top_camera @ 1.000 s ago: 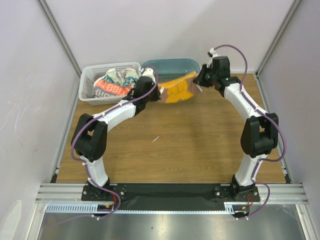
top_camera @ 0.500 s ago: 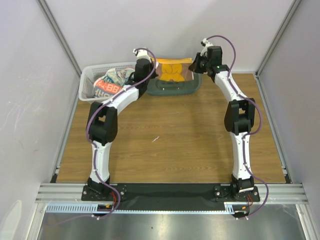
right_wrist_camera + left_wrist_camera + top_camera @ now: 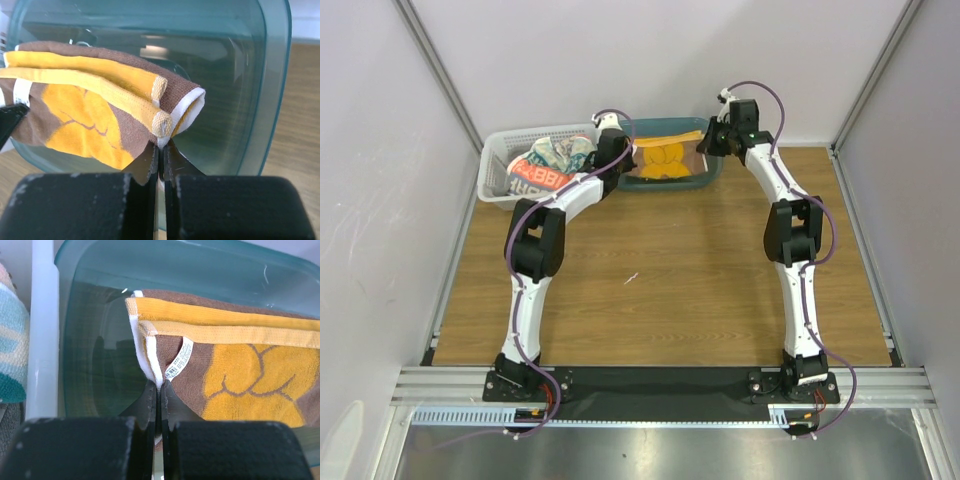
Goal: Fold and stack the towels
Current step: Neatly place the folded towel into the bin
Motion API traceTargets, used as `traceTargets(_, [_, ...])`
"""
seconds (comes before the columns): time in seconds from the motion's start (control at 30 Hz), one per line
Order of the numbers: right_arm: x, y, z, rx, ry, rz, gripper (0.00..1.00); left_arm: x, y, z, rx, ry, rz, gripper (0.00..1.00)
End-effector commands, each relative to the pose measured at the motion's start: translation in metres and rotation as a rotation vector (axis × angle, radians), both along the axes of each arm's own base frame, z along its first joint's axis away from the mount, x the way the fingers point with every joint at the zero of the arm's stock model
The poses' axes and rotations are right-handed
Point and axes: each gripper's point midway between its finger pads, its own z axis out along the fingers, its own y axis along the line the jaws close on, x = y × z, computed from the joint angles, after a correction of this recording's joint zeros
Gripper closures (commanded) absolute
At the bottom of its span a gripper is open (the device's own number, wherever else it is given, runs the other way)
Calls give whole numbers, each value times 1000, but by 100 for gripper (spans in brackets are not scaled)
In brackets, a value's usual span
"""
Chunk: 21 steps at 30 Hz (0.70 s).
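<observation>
A folded brown towel [image 3: 665,158] with an orange pattern and edge hangs stretched between both grippers above the teal tub [image 3: 670,182] at the back of the table. My left gripper [image 3: 159,386] is shut on the towel's [image 3: 235,385] left corner, beside its white label. Shut on the towel's [image 3: 95,110] right corner is my right gripper [image 3: 161,145], pinching the rolled orange hem. Both arms reach far back, the left gripper [image 3: 617,155] and the right gripper [image 3: 708,143] standing at either end of the tub. Other towels [image 3: 545,165], one with printed letters, lie bunched in the white basket [image 3: 495,172].
The white lattice basket stands at the back left, touching the tub's [image 3: 100,370] left side. Grey walls and metal frame rails close in the wooden table [image 3: 660,280] at the back and both sides.
Both arms have stretched backward, carrying the brown towel from in front of the tub to over it. The towel now hangs lower toward the tub than half a second ago.
</observation>
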Motion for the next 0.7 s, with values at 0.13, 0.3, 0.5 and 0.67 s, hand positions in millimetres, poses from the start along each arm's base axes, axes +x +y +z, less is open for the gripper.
traceTargets(0.13, [-8,-12,-1,-59,22,-9,100,1,8,17,-8,-6,19,100])
traceTargets(0.3, [-7,-10,-14,-61,46,-1,100,0,11,-1,10,15,20,100])
traceTargets(0.5, [-3,-5,-25,-60,46,4,96,1,14,-26,-14,62,35,100])
traceTargets(0.67, [-3,6,-33,-47,51,29,81,5,14,-25,-21,53,29,85])
